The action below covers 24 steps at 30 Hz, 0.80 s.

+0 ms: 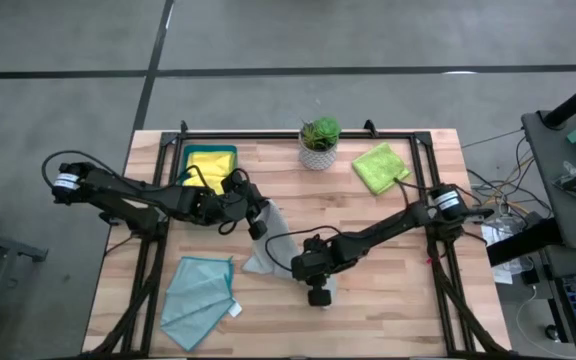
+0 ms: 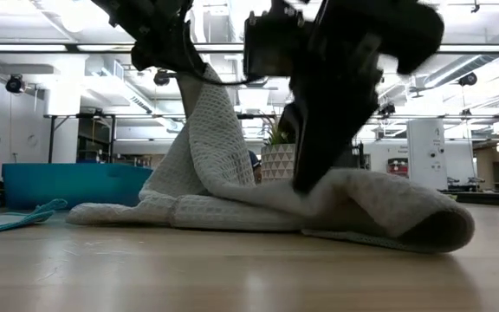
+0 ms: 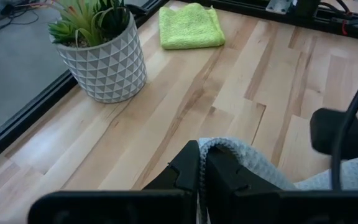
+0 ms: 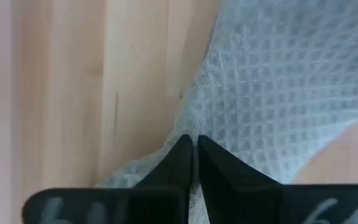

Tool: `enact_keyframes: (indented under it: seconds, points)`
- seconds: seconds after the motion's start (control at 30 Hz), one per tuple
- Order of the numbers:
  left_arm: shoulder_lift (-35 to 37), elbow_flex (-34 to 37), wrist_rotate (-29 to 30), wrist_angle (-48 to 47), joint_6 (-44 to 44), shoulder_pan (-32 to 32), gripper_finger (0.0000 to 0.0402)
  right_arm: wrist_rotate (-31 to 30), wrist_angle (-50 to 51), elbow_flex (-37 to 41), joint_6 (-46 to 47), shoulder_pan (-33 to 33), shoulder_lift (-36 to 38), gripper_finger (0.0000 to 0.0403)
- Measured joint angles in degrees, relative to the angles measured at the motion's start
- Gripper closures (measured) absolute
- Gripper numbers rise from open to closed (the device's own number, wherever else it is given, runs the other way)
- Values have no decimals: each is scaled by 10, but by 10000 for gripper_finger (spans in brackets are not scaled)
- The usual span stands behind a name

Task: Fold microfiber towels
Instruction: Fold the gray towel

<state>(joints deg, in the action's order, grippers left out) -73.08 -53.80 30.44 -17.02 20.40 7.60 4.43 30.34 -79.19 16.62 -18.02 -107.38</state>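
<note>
The pale grey towel (image 1: 270, 243) lies mid-table between my two grippers, one part drawn up and the rest heaped on the wood (image 2: 232, 208). My left gripper (image 1: 258, 218) is shut on its raised part. My right gripper (image 1: 317, 268) is shut on its low part at the table's near middle. The light teal towel (image 1: 198, 290) lies flat at the near left. The lime green towel (image 1: 380, 166) lies folded at the far right. A yellow towel (image 1: 211, 166) lies in the dark teal tray (image 1: 190, 150). My left gripper pinches a folded-over edge of the grey towel (image 3: 219, 147) between its two shut fingers. That part is lifted above the table, and the cloth hangs down from it in a slanting sheet (image 2: 206, 121) to the heap below. My right gripper pinches the grey towel's low edge (image 4: 194, 127) between its two shut fingers, coming from above and pointing down (image 2: 310, 173). The cloth there lies on the table and rolls over in a fold (image 2: 431, 230) beside the fingers.
A potted plant in a white patterned pot (image 1: 319, 142) stands at the far middle, close beyond the grey towel. A black frame (image 1: 298, 134) runs along the table's edges. Bare wood lies between the plant and the lime green towel and along the near right.
</note>
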Motion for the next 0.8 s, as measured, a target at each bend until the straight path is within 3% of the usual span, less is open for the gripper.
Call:
enact_keyframes:
  seconds: [0.2,0.5,0.67,0.8]
  points:
    - [0,1,-57,-28,2,3,402,-19,24,5,-36,0,77,394]
    - [0,7,-63,-128,70,14,402,-216,122,73,-32,25,201,394]
    - [-3,10,-52,-123,77,13,402,-224,29,177,-24,61,229,392]
    - [-9,10,-20,-123,77,10,401,-219,-22,231,-13,96,242,366]
